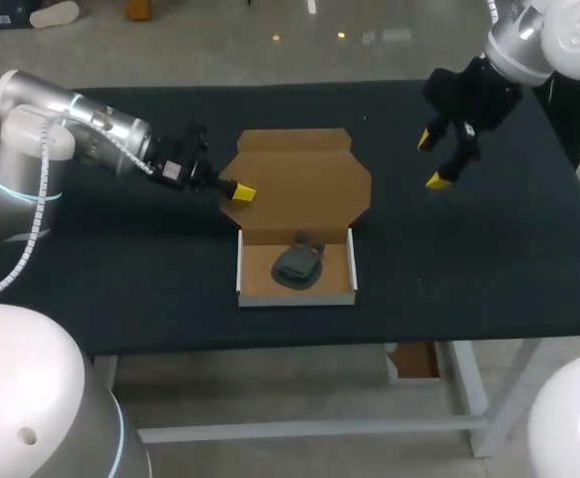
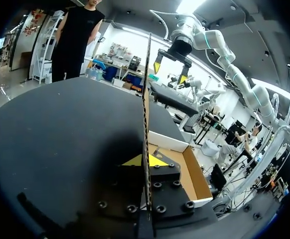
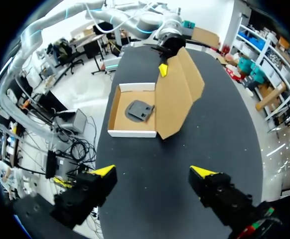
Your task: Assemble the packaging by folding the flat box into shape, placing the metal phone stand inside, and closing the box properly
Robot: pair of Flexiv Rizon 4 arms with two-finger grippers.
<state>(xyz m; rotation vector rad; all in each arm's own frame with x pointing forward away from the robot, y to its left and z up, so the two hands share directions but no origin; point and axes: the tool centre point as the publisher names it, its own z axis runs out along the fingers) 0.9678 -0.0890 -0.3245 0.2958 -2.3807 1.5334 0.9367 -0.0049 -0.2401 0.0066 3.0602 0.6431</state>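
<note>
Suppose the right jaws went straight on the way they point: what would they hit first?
Probably the bare table, just short of the box, though depth is hard to judge.

Matt brown cardboard box (image 1: 305, 179) with smooth white outer walls, dull dark-grey stand (image 1: 298, 265) inside, on matt black bench (image 1: 121, 269).

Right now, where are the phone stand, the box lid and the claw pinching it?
phone stand (image 1: 298, 265), head view, its grey middle.
box lid (image 1: 305, 177), head view, the flap's middle.
left claw (image 1: 240, 190), head view, by its yellow tip.
</note>
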